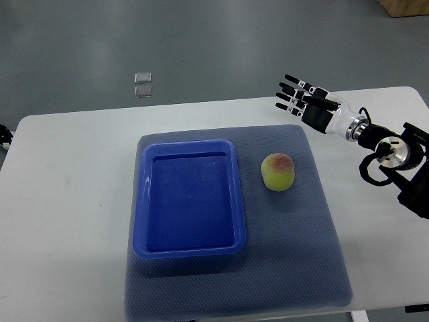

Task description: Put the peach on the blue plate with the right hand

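Grey concrete floor fills the top of what we see, with a small pale square fitting [142,85] set into it, and below that our white table [60,221] spans nearly the whole width. Starting at the left, we find no left arm of ours anywhere along that edge; only a dark scrap of something at the table's far left corner, too small for us to name. Moving inward, a blue-grey mat [301,268] lies across the middle of the table, and on its left half sits the blue plate [188,251], really a deep rectangular tray with a raised rim, and it holds nothing yet. Just beside its right rim, apart from it and resting on the mat, is the peach [277,172], yellow-green with a reddish blush on top. Further right and toward the far edge of the table, our right hand [310,102] hovers with its fingers stretched out and spread, pointing left, gripping nothing; its arm comes in from the right edge. It is well apart from the peach and not yet over it. We judge the task to be at its very beginning: no grasp has been made, the fruit is untouched where it lies, and reaching, closing on the peach, carrying it leftward across the rim and releasing it all remain to be done.
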Controlling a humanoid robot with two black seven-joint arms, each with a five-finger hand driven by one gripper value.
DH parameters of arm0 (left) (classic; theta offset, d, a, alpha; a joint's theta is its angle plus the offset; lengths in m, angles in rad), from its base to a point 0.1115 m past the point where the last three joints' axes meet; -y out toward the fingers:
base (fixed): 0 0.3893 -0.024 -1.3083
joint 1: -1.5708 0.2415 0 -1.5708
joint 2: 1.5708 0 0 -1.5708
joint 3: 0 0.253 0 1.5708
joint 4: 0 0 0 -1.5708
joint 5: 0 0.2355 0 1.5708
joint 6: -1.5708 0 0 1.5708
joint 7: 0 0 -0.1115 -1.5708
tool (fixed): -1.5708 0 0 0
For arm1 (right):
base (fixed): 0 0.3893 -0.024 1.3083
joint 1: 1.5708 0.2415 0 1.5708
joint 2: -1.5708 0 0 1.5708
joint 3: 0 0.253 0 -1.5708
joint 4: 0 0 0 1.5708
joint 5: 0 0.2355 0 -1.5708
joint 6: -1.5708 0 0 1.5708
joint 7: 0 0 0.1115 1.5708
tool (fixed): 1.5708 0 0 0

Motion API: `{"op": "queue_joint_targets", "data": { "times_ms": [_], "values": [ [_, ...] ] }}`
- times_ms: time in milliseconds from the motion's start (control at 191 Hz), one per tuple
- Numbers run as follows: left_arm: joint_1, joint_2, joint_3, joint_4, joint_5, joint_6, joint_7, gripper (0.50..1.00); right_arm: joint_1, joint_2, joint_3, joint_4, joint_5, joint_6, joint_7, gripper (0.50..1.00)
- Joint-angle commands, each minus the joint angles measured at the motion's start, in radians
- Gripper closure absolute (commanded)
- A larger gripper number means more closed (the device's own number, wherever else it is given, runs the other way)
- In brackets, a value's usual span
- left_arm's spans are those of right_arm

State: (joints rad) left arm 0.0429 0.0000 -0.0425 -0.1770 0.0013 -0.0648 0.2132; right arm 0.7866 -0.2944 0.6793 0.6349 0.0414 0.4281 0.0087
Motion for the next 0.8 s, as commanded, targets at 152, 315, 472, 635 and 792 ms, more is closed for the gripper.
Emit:
{"op": "queue_joint_targets", "data": {
  "times_ms": [152, 315, 472, 635, 792],
  "values": [
    [0.002, 0.0, 0.006, 0.001, 0.003, 0.0, -0.005, 0.5, 0.006, -0.003, -0.001, 0.0, 0.0, 0.003, 0.001, 0.566],
    [0.0, 0.0, 0.003, 0.002, 0.003, 0.0, -0.003, 0.5, 0.009, -0.006, -0.004, 0.0, -0.009, 0.008, -0.003, 0.566],
    [-0.006, 0.0, 0.007, 0.007, 0.003, 0.01, -0.003, 0.5, 0.011, -0.009, -0.001, 0.0, -0.021, 0.018, -0.003, 0.566],
    [-0.009, 0.0, 0.007, 0.007, 0.003, 0.011, -0.003, 0.5, 0.011, -0.014, -0.004, 0.0, -0.023, 0.021, -0.003, 0.566],
    [-0.009, 0.0, 0.007, 0.008, 0.003, 0.011, -0.003, 0.5, 0.013, -0.028, -0.006, 0.002, -0.025, 0.058, -0.007, 0.566]
  ]
}}
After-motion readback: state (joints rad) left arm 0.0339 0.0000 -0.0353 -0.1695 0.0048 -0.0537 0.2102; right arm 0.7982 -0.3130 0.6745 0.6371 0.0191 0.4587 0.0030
